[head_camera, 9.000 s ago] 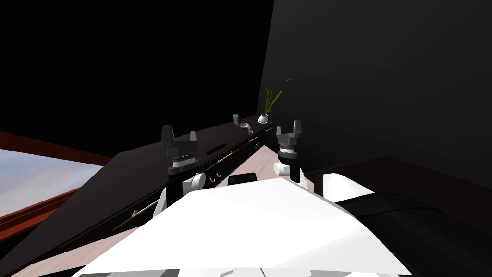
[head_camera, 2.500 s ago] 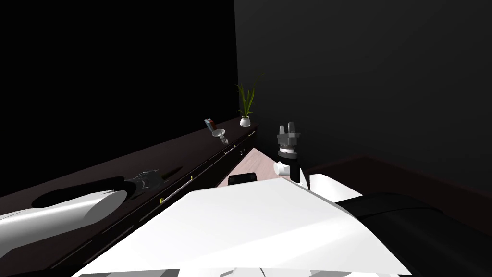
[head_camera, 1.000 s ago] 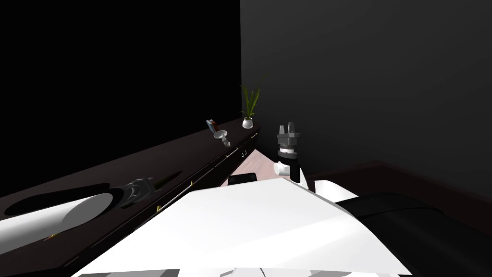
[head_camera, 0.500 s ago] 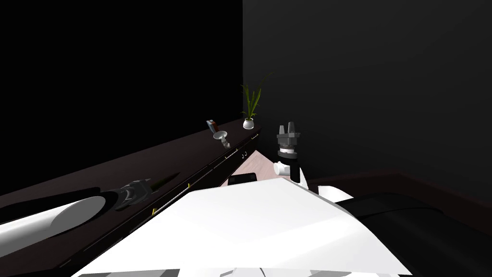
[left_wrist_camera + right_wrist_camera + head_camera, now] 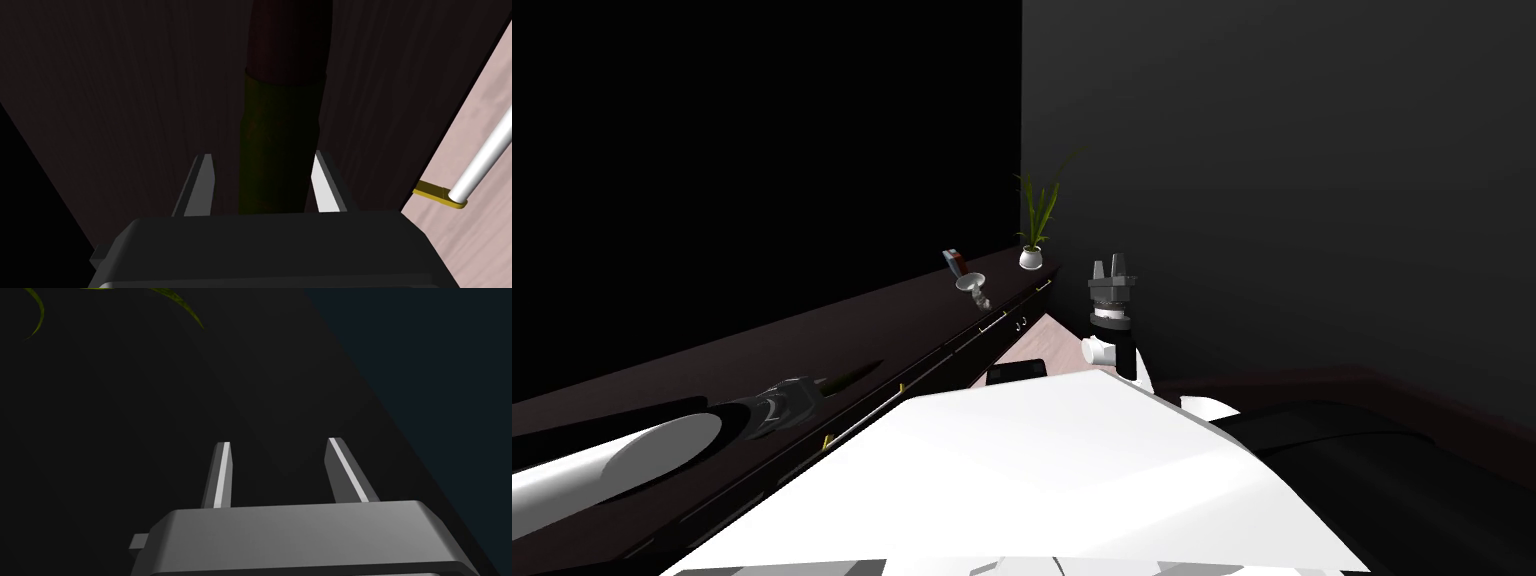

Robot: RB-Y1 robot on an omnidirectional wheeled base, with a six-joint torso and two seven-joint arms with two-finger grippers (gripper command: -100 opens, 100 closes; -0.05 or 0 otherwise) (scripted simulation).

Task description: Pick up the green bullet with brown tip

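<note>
On the dark table (image 5: pixel 812 335), the left pincer (image 5: pixel 262 156) is held low and in line with the green bullet (image 5: pixel 277 140). Its fingers are parted on either side of the bullet's body, probably so that they can close across it. The bullet lies flat on the table, brown tip pointing away. Further right, the right pincer (image 5: pixel 1112 264) is held upright and parted, away from the table.

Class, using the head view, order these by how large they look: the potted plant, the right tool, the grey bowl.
1. potted plant, largest
2. right tool, somewhat smaller
3. grey bowl, clearly smallest
The tool is nearer the camera than the plant, so the order of those two holds for appearance only.
</note>
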